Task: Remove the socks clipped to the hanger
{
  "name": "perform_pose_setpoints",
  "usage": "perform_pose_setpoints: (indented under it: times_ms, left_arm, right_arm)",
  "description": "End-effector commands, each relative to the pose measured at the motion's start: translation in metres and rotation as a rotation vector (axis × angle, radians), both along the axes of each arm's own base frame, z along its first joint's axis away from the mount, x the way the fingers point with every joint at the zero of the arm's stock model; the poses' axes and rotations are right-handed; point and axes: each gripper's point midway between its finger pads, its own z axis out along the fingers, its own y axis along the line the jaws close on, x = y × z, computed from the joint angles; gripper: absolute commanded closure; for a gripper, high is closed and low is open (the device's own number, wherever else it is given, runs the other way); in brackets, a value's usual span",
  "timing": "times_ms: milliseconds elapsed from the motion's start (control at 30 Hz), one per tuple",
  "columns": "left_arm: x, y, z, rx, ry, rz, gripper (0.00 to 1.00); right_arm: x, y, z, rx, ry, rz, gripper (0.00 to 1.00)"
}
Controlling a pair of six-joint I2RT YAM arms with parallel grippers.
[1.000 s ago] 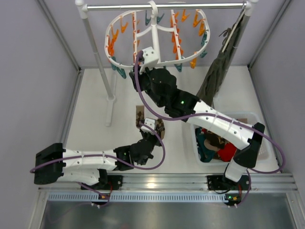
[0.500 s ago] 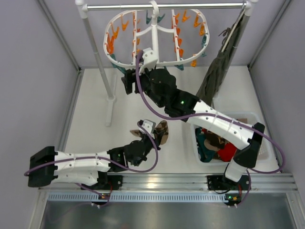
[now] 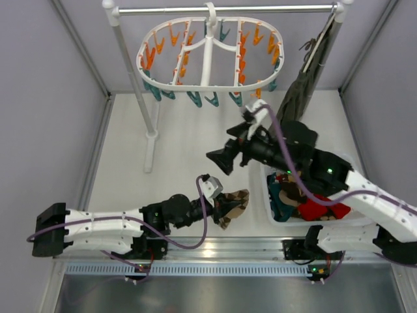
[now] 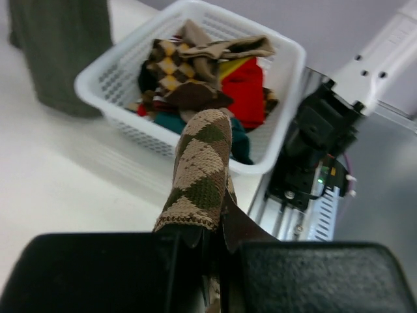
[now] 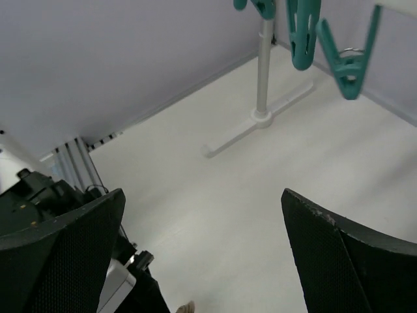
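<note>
Just carry the left gripper [image 4: 208, 242], pinching the argyle sock [image 4: 201, 166] right beside the basket [image 4: 156, 137], fully over the rim before letting go, and park the right gripper [image 5: 203, 235], spread wide and empty near the hanger [image 3: 207, 62], clear of that path.

Pale grey walls [image 3: 45, 98] close in a white tabletop [image 3: 182, 143] on three sides. At the back, a metal rail [image 3: 163, 10] spans two white posts [image 3: 133, 78]. An aluminium track [image 3: 221, 248] lines the near edge, with a brushed metal panel [image 3: 215, 293] below it. The light is soft and even.
</note>
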Motion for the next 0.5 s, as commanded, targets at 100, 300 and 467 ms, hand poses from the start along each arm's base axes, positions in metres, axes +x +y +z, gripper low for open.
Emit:
perform_pose_setpoints:
  times_ms: [100,300,467]
  left_arm:
    - [-0.041,-0.04,0.05,-0.081,-0.061,-0.242,1.0]
    - [-0.017,-0.09,0.082,-0.078,-0.057,-0.164,1.0]
    - [-0.005,-0.147,0.102,-0.049,-0.091,-0.187,1.0]
  right_arm:
    - [-0.044,-0.096,0.034,0.142,-0.079,-0.028,0.01]
    - [-0.046,-0.175,0.042,0.21,-0.095,-0.235,0.01]
    - [-0.046,-0.222,0.054,0.297,-0.09,-0.373,0.01]
